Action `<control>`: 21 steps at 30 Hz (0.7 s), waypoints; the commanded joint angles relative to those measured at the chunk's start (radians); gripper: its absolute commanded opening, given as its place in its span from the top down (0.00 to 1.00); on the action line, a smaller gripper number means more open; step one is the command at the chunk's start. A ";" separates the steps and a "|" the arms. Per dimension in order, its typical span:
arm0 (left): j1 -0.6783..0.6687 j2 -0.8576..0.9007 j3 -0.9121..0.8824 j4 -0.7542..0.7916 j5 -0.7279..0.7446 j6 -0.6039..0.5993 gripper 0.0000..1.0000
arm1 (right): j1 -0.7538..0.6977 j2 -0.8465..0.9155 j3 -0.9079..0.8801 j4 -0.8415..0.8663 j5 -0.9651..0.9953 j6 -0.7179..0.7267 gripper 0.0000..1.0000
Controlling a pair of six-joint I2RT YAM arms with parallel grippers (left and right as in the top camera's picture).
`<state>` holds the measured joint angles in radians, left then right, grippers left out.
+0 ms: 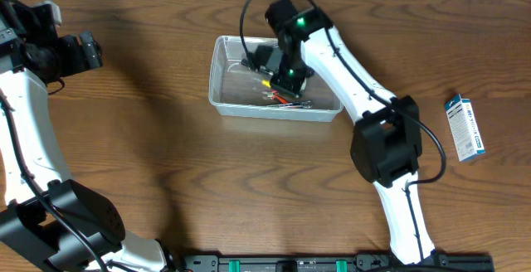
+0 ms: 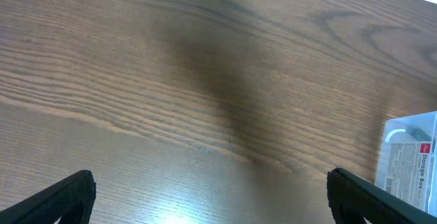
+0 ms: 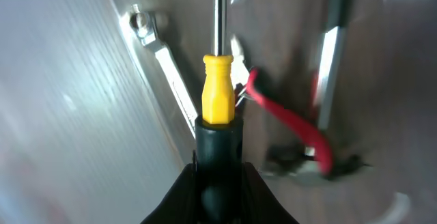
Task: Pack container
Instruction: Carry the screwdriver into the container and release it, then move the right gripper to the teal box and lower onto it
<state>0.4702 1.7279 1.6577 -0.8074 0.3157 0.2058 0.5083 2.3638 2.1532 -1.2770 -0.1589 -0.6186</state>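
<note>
Item 1: container (image 1: 228, 98), a clear plastic rectangular bin with rounded corners and a rim, standing on the wooden table (image 1: 166, 164) at 12 o'clock from the table's centre in the overhead view; in the left wrist view 1 corner of it (image 2: 410, 157) shows at 3 o'clock and carries a label (image 2: 408, 169) reading "Storage Box". Item 2: right gripper (image 1: 278, 77), reaching down inside the container; in the right wrist view the gripper (image 3: 217, 176) is clamped on the black lower part of item 3. Item 3: screwdriver (image 3: 218, 87), handle yellow above black, steel shaft running toward 12 o'clock, held over the container's floor. Item 4: silver wrench (image 3: 167, 70), lying on the floor of the container at 10 o'clock from the screwdriver handle, its ring end farthest from the gripper. Item 5: red-handled pliers (image 3: 293, 125), blurred, at 3 o'clock from the handle, also in the container. Item 6: left gripper (image 1: 90, 52), at 10 o'clock on the table, well apart from the container; in its own view the gripper (image 2: 212, 197) has its 2 fingers spread wide with only bare wood between them. Item 7: blue-and-white box (image 1: 465, 127), lying flat on the table at 3 o'clock, well apart from the container.
</note>
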 commanded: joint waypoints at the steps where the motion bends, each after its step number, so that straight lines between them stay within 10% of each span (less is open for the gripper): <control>1: 0.000 0.000 0.014 -0.003 0.013 -0.006 0.02 | 0.002 -0.007 -0.055 0.023 -0.002 -0.018 0.99; 3: 0.000 0.000 0.014 -0.003 0.013 -0.006 0.02 | 0.002 -0.007 -0.076 0.037 -0.002 -0.013 0.87; 5: 0.000 0.000 0.014 -0.003 0.013 -0.006 0.02 | 0.002 -0.007 -0.080 0.041 -0.002 -0.003 0.33; 6: 0.000 0.000 0.014 -0.003 0.013 -0.006 0.02 | 0.002 -0.007 -0.080 0.044 -0.002 -0.003 0.27; 21: 0.000 0.000 0.014 -0.003 0.013 -0.006 0.02 | -0.030 -0.042 0.231 0.039 0.006 0.299 0.10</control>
<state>0.4702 1.7279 1.6577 -0.8074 0.3161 0.2058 0.5037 2.3657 2.2349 -1.2263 -0.1566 -0.4583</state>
